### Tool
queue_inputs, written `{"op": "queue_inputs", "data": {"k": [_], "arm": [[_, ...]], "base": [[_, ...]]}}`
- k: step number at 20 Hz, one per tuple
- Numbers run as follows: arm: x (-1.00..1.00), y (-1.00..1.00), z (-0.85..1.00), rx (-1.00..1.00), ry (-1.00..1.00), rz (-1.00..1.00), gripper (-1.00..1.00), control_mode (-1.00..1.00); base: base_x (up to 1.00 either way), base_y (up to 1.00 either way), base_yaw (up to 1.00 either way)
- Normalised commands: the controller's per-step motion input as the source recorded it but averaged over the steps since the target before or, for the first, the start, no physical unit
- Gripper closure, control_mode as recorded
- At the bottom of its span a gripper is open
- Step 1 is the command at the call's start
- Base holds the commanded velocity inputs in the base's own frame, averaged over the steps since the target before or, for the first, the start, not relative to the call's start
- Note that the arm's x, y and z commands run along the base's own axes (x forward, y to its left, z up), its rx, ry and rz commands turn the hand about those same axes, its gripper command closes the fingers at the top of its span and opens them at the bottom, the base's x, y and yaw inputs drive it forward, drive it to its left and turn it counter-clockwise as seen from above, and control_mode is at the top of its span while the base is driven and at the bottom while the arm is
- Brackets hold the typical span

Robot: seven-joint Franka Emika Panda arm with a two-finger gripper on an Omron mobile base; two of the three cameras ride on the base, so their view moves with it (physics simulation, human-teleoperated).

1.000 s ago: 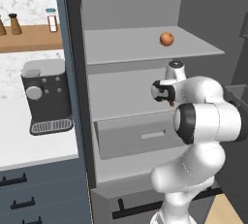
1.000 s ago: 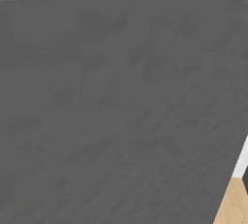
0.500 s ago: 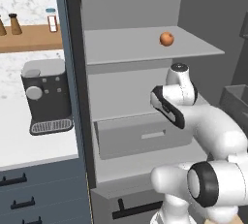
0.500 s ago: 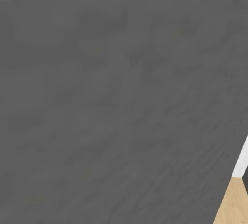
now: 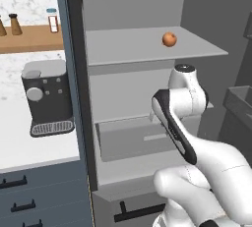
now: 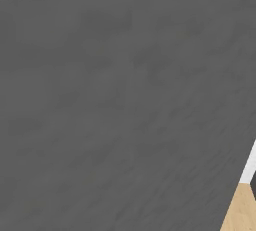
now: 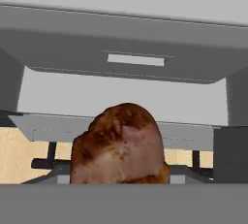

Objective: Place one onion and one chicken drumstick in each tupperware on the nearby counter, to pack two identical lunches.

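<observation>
A browned chicken drumstick (image 7: 121, 145) sits close in front of the hand camera, low in the middle of the hand view. My gripper is shut on it, and the meat hides the fingertips. Behind it are the grey shelves and a drawer (image 7: 135, 63) of the open fridge. An orange-brown onion (image 5: 169, 39) lies on the fridge's upper shelf (image 5: 147, 49), above and left of my arm's upper joint (image 5: 183, 76). The white counter (image 5: 29, 147) lies to the left of the fridge. The tupperware is out of view.
A dark coffee machine (image 5: 45, 98) stands on the counter, under a wooden wall shelf (image 5: 29, 38) with small bottles. The fridge's left wall (image 5: 76, 88) separates the counter from the shelves. A grey door panel (image 6: 125, 105) blocks the right base view, with wooden floor (image 6: 242, 210) at its corner.
My arm has drawn back from the fridge's middle shelf, and its forearm has swung down and to the right. The onion and the base have not moved.
</observation>
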Motion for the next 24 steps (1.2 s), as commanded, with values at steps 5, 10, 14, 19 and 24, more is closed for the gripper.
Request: {"op": "queue_inputs", "data": {"k": [5, 10, 14, 19, 24], "arm": [[0.00, 0.00, 0.00, 0.00, 0.00, 0.00, 1.00, 1.00], [0.00, 0.00, 0.00, 0.00, 0.00, 0.00, 1.00, 1.00], [0.00, 0.00, 0.00, 0.00, 0.00, 0.00, 1.00, 1.00], [0.00, 0.00, 0.00, 0.00, 0.00, 0.00, 1.00, 1.00], [0.00, 0.00, 0.00, 0.00, 0.00, 0.00, 1.00, 1.00]], "base": [[-1.00, 0.68, 0.21], [-1.00, 0.91, 0.23], [-0.60, 1.00, 0.29], [0.26, 1.00, 0.08], [0.84, 1.00, 0.00]]}}
